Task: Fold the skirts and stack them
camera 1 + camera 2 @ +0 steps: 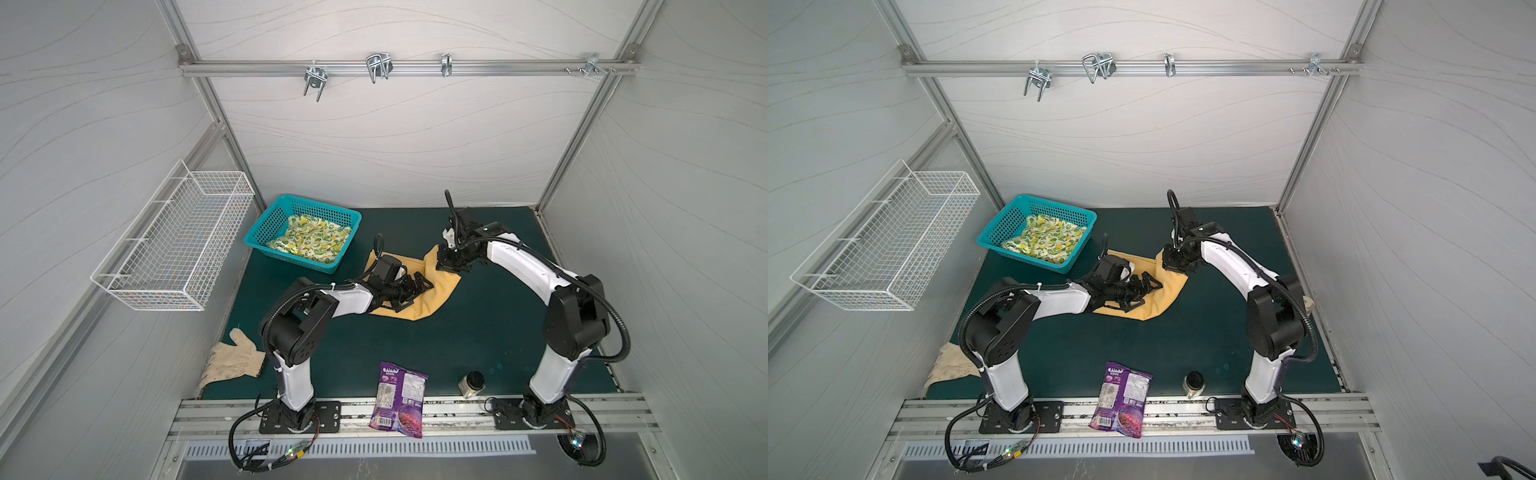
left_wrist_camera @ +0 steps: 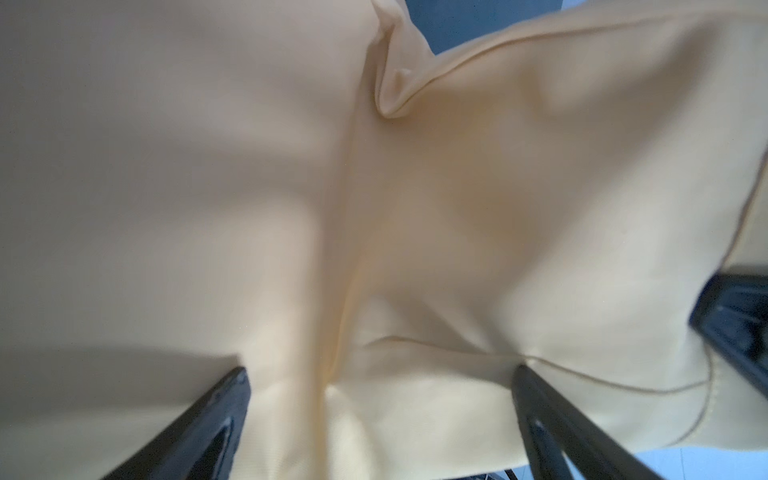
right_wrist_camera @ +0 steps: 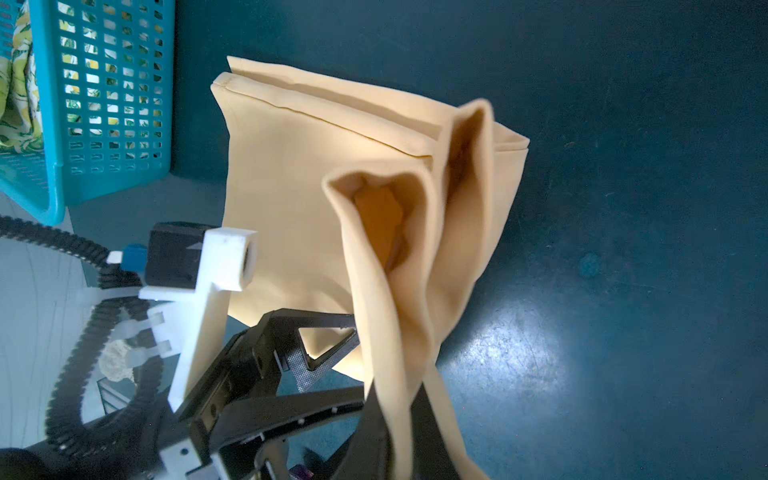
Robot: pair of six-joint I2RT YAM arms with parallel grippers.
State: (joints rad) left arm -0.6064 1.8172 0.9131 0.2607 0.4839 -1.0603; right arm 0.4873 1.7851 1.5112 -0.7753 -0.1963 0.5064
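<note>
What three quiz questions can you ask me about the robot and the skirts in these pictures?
1. True or false: the lemon skirt lies inside the teal basket.
2. Fill in the gap: the left gripper, over the yellow skirt, is ____ (open or shut).
3. Pick one: what does the right gripper pinch?
A. the lemon skirt
B. the yellow skirt
C. the teal basket

Key: 1 true. 2 open. 3 B.
</note>
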